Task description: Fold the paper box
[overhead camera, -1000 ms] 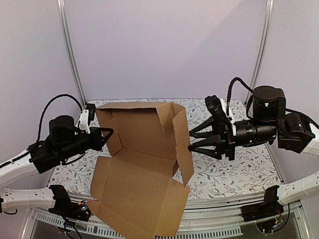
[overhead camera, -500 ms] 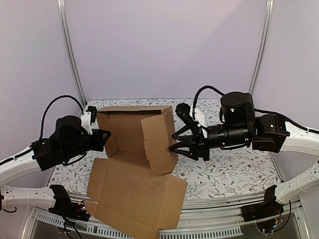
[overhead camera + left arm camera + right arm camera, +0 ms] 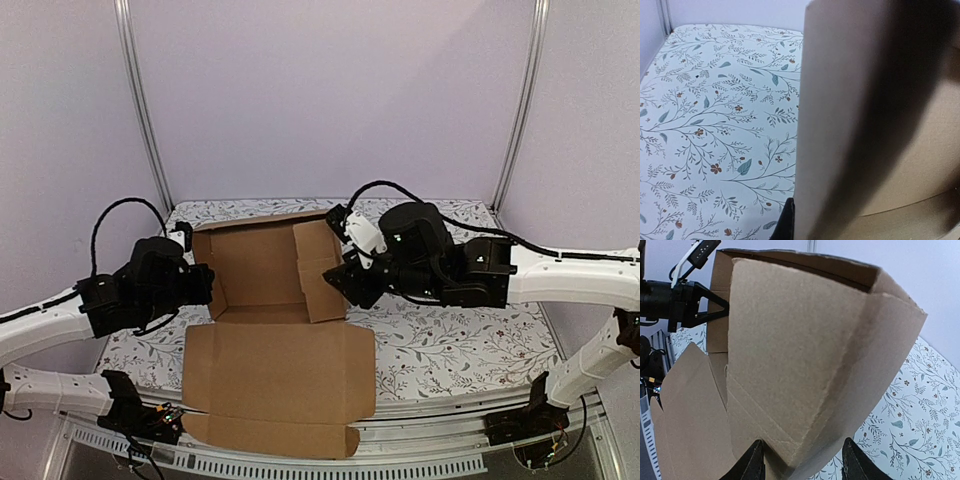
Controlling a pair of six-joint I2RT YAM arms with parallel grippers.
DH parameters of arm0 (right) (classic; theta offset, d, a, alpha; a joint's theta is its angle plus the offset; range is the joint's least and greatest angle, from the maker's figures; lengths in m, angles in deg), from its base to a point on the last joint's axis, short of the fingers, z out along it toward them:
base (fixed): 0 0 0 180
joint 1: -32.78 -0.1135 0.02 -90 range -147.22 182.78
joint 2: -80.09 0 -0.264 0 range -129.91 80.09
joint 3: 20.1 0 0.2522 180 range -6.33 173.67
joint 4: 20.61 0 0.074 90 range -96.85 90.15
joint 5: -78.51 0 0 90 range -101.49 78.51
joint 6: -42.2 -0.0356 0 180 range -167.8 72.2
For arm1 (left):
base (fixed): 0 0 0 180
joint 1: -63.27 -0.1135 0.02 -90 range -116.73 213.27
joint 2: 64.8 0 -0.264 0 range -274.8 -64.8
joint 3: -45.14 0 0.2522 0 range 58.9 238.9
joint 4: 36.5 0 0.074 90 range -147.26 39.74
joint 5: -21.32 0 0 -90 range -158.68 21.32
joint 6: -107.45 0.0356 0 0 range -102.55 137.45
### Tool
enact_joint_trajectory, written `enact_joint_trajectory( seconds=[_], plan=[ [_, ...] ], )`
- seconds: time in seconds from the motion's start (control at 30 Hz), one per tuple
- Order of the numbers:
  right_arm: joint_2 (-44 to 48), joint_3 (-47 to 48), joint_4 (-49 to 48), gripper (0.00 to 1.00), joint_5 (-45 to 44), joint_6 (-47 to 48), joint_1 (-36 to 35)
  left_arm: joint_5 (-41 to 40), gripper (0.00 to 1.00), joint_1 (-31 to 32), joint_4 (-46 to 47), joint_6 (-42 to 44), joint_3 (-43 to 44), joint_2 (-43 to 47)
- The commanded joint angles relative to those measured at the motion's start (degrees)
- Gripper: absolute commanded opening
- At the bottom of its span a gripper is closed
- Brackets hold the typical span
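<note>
Two arms, two grippers and one paper box (image 3: 280,375) on a table (image 3: 450,340) covered in a cloth with a leafy floral print.

On the left, the left gripper (image 3: 207,285) is pinched tight on the box's upright left wall, with the thin edge of the board between its black fingertips.

The box sits mid-table. It is plain brown corrugated card, matte and creased. The back and left walls stand up, and a broad rectangular lid panel with a front flap lies flat, reaching out past the near edge of the table.

On the right, a side flap leans inward. The right gripper (image 3: 802,465) is up against it with its two dark fingers (image 3: 754,462) spread apart, the flap's lower corner between them. I can't tell whether they touch the card.
</note>
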Motion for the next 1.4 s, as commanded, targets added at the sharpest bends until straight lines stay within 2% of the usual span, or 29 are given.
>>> enact_joint_trajectory(
  seconds=[0.0, 0.17, 0.57, 0.8, 1.03, 1.27, 1.37],
  plan=[
    [-3.47, 1.76, -3.59, 0.49, -7.97, -2.91, 0.08, -3.03, 0.0, 1.0, 0.68, -2.53, 1.84, -1.78],
    [-6.93, 2.35, -5.07, 0.47, -12.96, -3.93, 0.05, -9.1, 0.0, 3.2, 0.39, -4.32, 1.91, -3.08],
    [-13.35, 2.31, -12.05, 0.5, -18.91, -4.46, 0.59, -17.55, 0.0, 10.12, -0.22, -6.73, 2.76, -5.31],
    [-16.35, 2.4, -15.0, 0.32, -21.25, -4.61, 0.68, -21.43, 0.0, 13.03, -1.94, -8.85, 3.13, -5.3],
    [-19.41, 3.21, -16.62, 0.0, -22.04, -4.85, 0.63, -23.53, 0.0, 14.76, -2.51, -11.4, 3.31, -6.69],
    [-21.34, 2.55, -20.11, 0.0, -22.78, -6.58, 0.65, -24.74, 0.0, 15.15, -2.66, -13.21, 3.26, -8.91],
    [-21.79, 2.31, -21.09, 0.0, -23.53, -6.64, 0.7, -25.52, 0.11, 15.15, -2.89, -13.55, 3.33, -10.26]
  ],
)
